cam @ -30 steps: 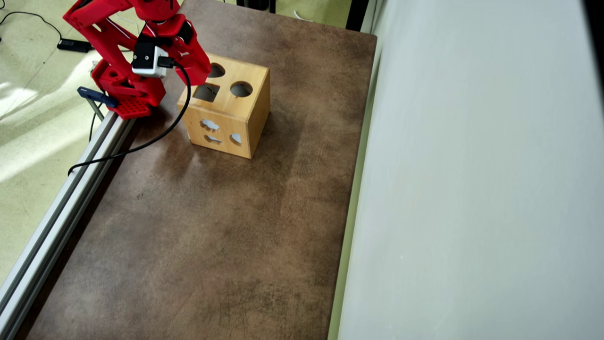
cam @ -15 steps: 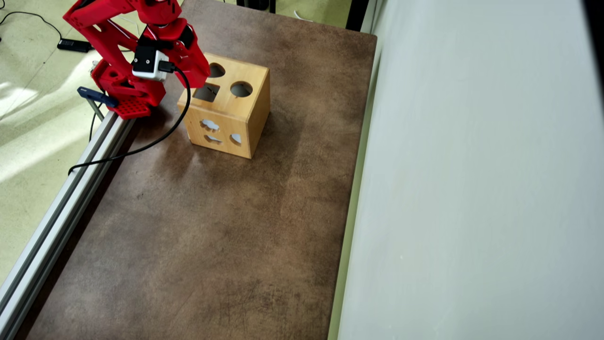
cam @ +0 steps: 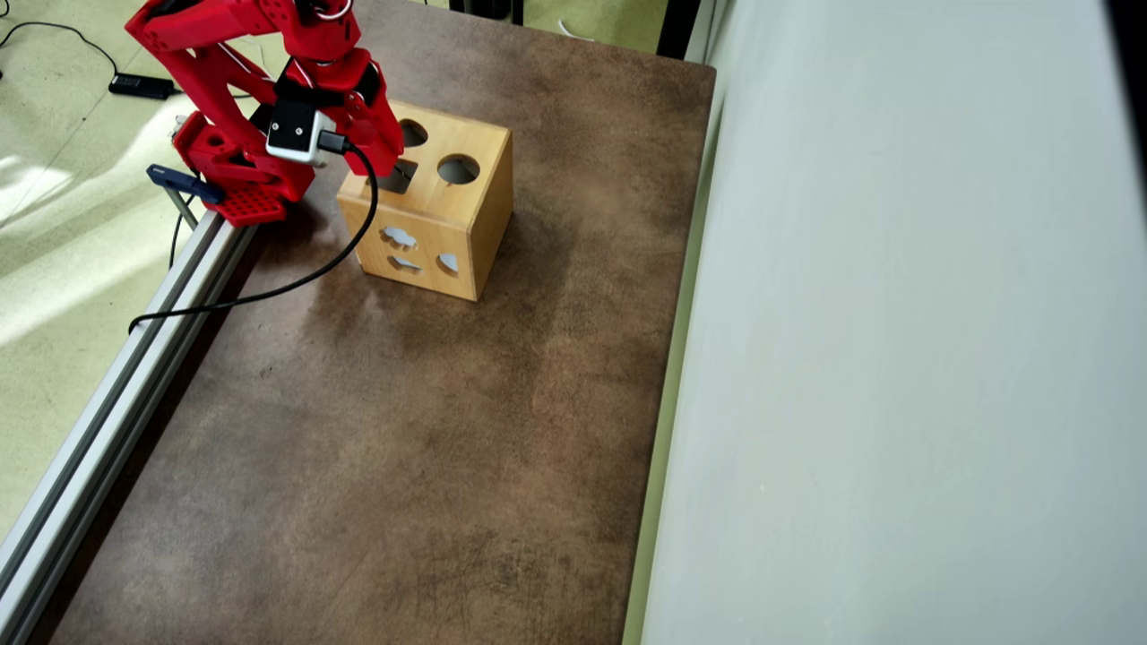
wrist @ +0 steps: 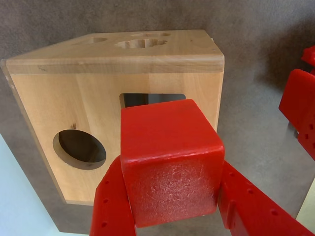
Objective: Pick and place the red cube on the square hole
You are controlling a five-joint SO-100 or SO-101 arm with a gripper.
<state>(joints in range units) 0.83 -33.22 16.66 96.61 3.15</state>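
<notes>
Brown tabletop; pincer clamps red cube over wooden box's square hole.

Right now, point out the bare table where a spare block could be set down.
Free: the wide brown table below the wooden box in the overhead view, bordered by the metal rail and the pale wall. Crowded: the top left corner, where the fingers hold the red cube against the box.
</notes>
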